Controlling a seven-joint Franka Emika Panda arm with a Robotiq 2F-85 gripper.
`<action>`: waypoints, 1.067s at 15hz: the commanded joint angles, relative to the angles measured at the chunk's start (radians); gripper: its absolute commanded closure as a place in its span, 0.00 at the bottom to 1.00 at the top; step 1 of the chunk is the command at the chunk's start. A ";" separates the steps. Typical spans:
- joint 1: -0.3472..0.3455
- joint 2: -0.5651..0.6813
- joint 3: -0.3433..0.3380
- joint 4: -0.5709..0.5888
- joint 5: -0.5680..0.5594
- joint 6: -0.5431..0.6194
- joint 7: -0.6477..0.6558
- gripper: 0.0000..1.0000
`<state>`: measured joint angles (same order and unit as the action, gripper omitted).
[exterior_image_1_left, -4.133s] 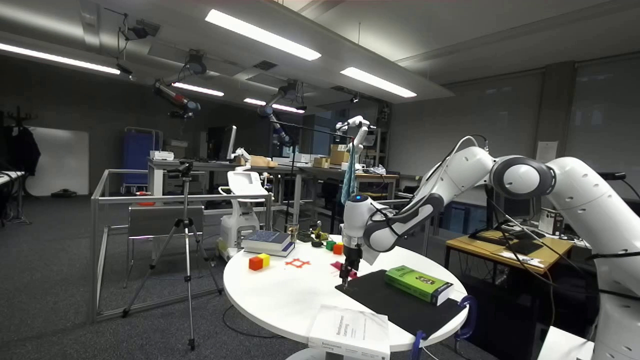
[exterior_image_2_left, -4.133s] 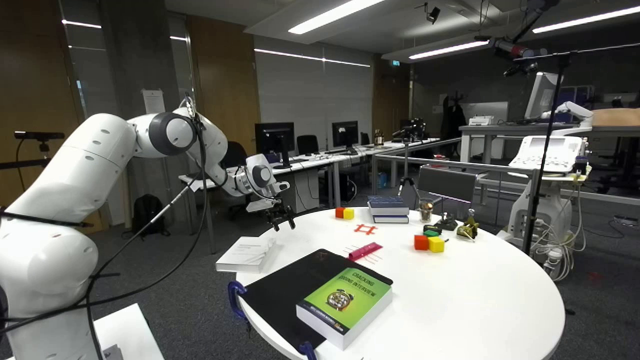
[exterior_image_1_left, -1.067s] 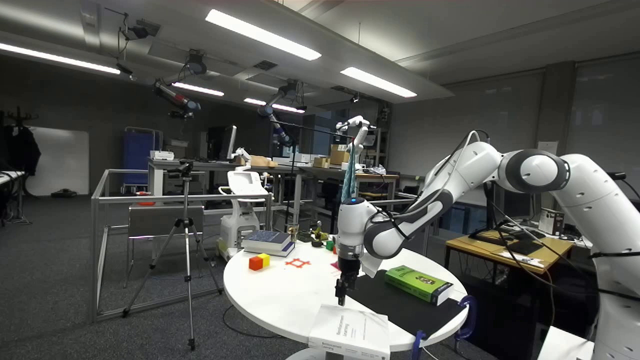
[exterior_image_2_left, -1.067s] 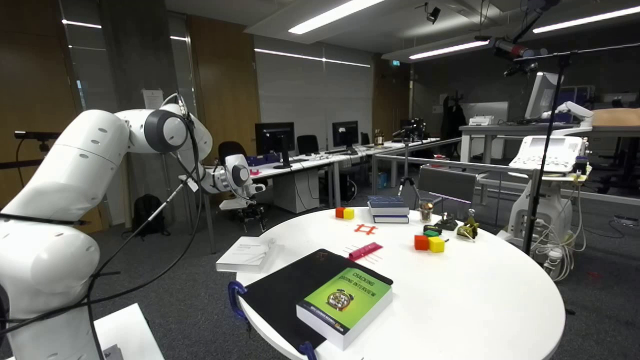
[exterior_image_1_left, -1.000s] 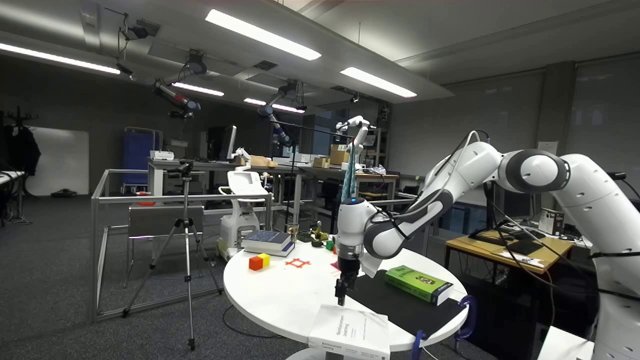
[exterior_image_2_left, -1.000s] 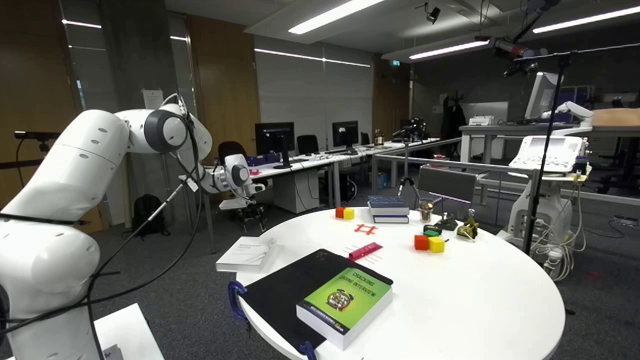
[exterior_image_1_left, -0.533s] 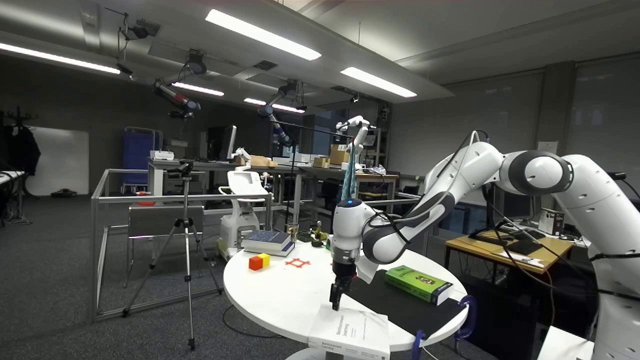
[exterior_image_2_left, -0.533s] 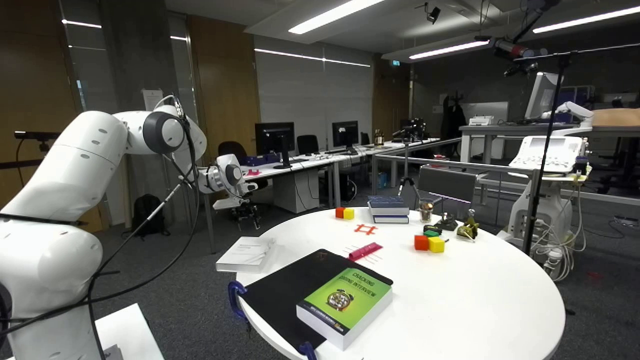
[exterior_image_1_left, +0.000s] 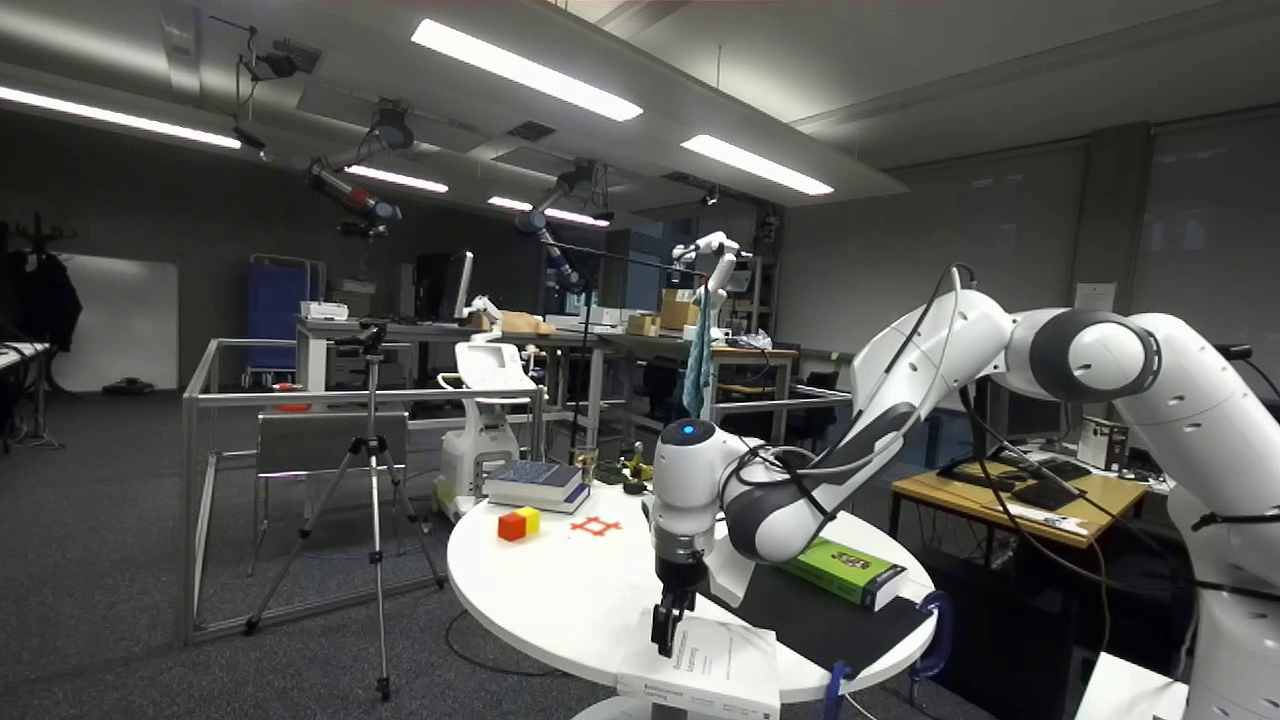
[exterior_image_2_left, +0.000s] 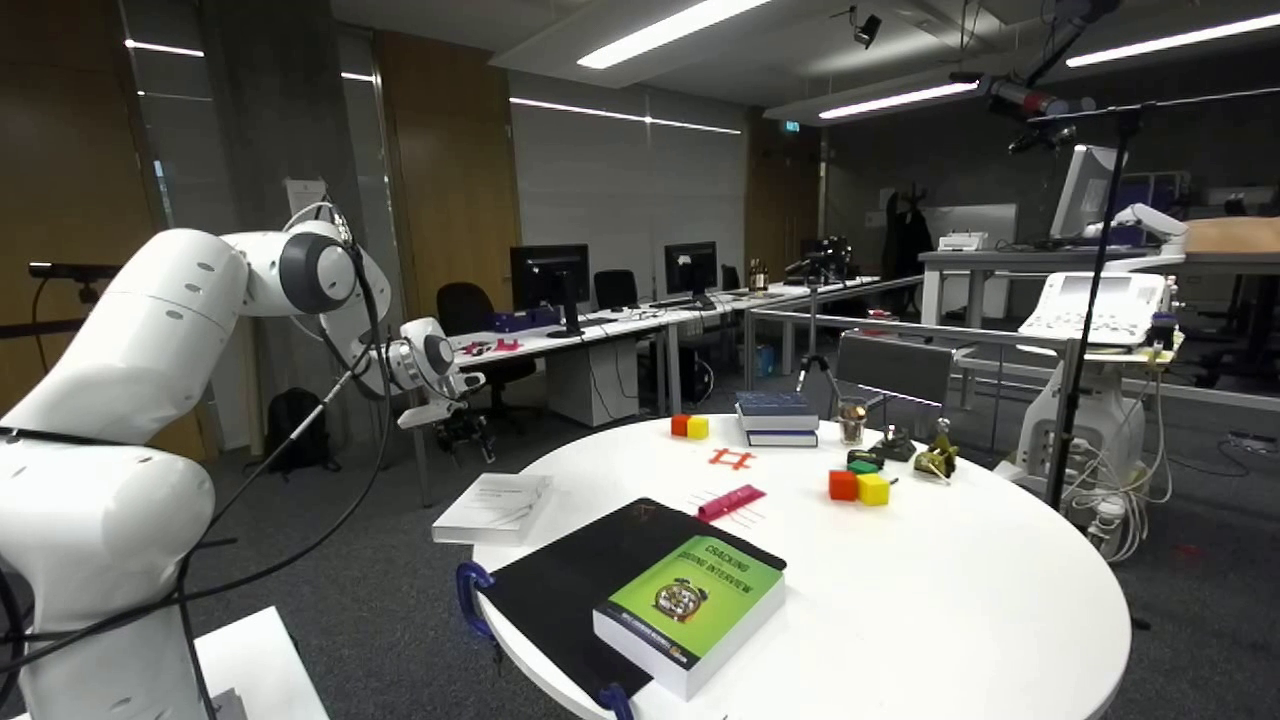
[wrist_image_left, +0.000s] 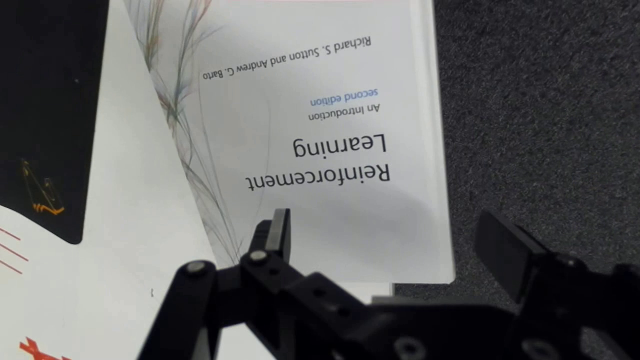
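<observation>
Lower right of the wrist view: my claw (wrist_image_left: 385, 231) hangs spread wide, empty, above an edge of the mid-frame Reinforcement Learning book (wrist_image_left: 320, 125); it overhangs the bench (wrist_image_left: 115, 295), probably steadied by its own weight.

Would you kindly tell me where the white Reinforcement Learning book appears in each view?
In an exterior view: white book, bottom, just right of centre.
In an exterior view: white book, left of centre, lower half.
Wrist view: white book, upper middle, title upside down.
Shared landmark: black mat, right of it in both exterior views, left in the wrist view.
</observation>
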<state>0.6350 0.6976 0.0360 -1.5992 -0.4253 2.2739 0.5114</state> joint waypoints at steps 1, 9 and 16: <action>0.066 0.023 -0.035 0.043 -0.037 -0.060 0.053 0.00; 0.191 0.081 -0.098 0.090 -0.133 -0.178 0.180 0.00; 0.257 0.123 -0.095 0.100 -0.229 -0.260 0.221 0.00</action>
<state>0.8602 0.8041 -0.0477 -1.5221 -0.6064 2.0642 0.7149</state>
